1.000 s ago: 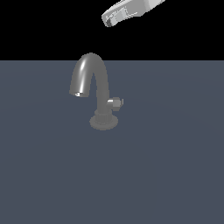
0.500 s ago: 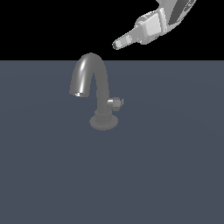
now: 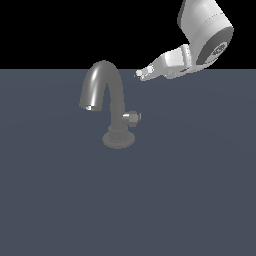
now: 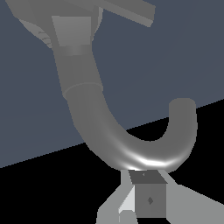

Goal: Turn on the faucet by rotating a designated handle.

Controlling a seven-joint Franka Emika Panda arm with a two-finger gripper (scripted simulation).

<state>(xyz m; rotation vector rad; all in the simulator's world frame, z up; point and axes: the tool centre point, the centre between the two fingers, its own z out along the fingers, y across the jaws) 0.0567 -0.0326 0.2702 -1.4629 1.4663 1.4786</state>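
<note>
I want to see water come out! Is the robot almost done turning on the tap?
Not yet. Done: nothing on the tap itself looks touched, and no water shows. In hand: the claw hangs in the air above the small handle, holding nothing. Left: reach down to the handle, push or grip it, and turn it.

We see a grey metallic faucet point(image 3: 106, 95) with a bright glint, its small handle point(image 3: 133, 117) the same grey, on a plain slate-blue surface point(image 3: 200, 190). Our arm point(image 3: 205, 25) is white, black backdrop behind.
</note>
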